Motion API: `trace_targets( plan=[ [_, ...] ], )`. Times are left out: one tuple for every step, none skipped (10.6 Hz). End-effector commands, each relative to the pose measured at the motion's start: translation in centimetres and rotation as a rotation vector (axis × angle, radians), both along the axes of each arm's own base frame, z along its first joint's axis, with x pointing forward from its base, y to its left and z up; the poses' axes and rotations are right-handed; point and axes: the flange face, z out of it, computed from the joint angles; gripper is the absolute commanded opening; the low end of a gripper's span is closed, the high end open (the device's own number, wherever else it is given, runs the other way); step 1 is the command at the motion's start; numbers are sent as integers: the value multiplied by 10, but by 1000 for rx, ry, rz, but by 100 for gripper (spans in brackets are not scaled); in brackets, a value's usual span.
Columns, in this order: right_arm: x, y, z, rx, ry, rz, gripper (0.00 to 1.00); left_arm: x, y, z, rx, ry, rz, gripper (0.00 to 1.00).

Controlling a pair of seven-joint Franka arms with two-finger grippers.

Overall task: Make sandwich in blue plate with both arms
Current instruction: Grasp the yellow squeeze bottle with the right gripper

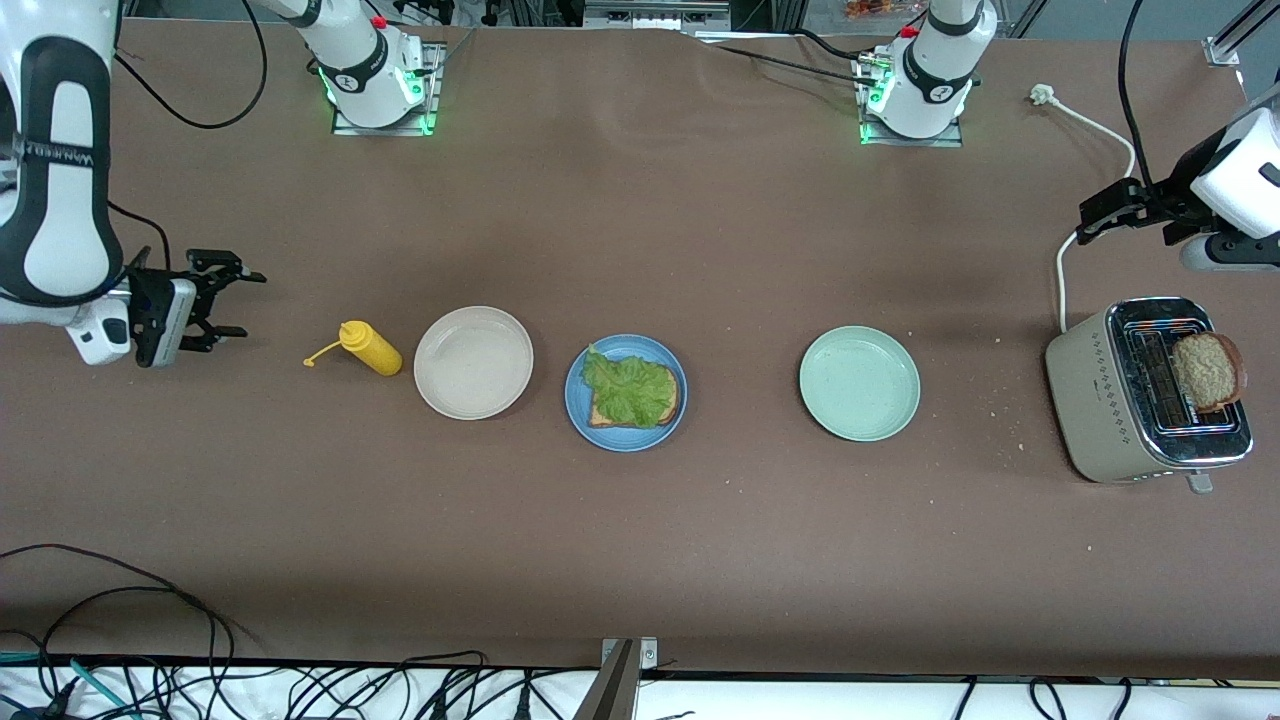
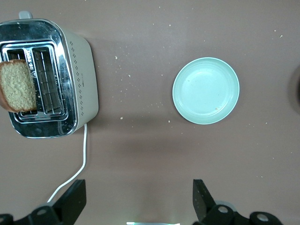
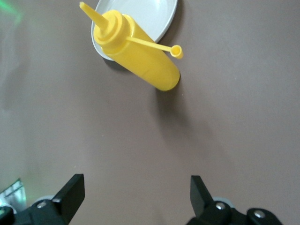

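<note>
With lettuce (image 1: 632,388) already on the bottom slice in the blue plate (image 1: 578,403), I judge the top slice (image 1: 1207,371) next; it stands in the toaster (image 1: 1100,400), 3 o'clock of the plate. Left gripper (image 1: 1098,211) over the cord, right gripper (image 1: 232,297) beside the bottle (image 1: 370,348): both released, empty.

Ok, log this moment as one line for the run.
blue plate: bread and lettuce, untopped | second slice: in toaster | left gripper: open, above toaster | right gripper: open, by mustard bottle

Lettuce (image 1: 630,387) lies on bread (image 1: 634,412) in the plate (image 1: 579,405) between two others.
</note>
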Motion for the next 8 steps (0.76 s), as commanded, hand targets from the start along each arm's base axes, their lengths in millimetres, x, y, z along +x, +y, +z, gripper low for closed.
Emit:
trace_targets(
  plan=[
    [-3,-11,-52,202,-114,91,100,2,0,6,-8,-2,-15,100],
    [-7,-12,-72,283,-144,107,100,2,1,6,-8,-2,-14,100],
    [-11,-10,-91,365,-185,111,100,2,0,6,-8,-2,-15,100],
    [-14,-12,-107,433,-228,95,100,2,1,5,-8,0,-14,100],
    [-17,-9,-120,498,-248,72,100,2,0,6,-8,-2,-15,100],
    [-18,-8,-129,559,-263,24,100,2,0,6,-8,-2,-15,100],
    [-16,5,-137,616,-267,10,100,2,1,6,-8,-2,-14,100],
    [-16,14,-143,642,-260,12,100,2,0,6,-8,-2,-15,100]
  ],
)
